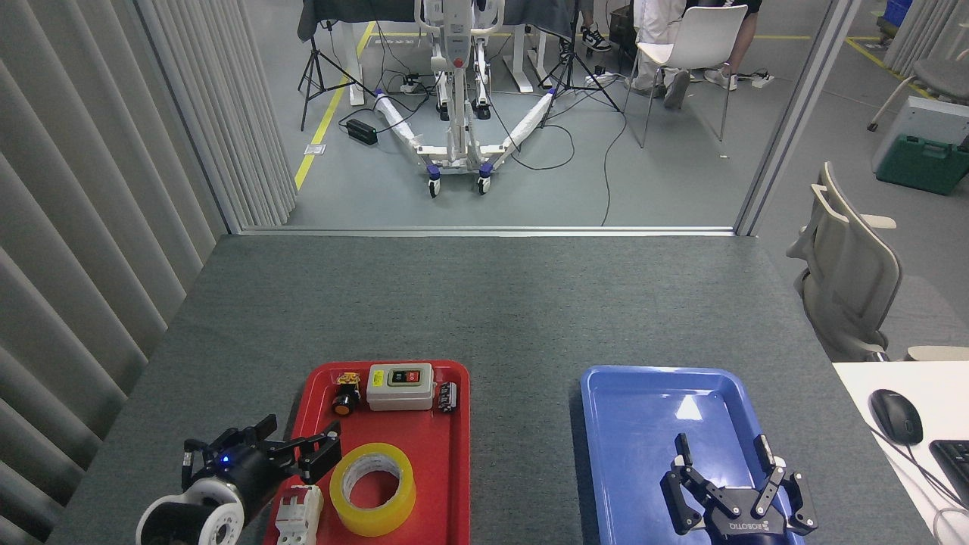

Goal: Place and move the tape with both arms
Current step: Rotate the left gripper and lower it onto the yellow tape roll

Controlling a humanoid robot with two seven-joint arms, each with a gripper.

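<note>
Even, bright overhead light fills the view, with no harsh contrast. A white glare patch sits on the blue tray (690, 407), and a softer sheen runs along the tape (372, 488). Shadows are faint and short, hugging the red tray (451, 484) and the grey surface (484, 303). Focus is sharp throughout. Wide-angle distortion bends the wall slats (91, 227) outward at the left edge.
</note>
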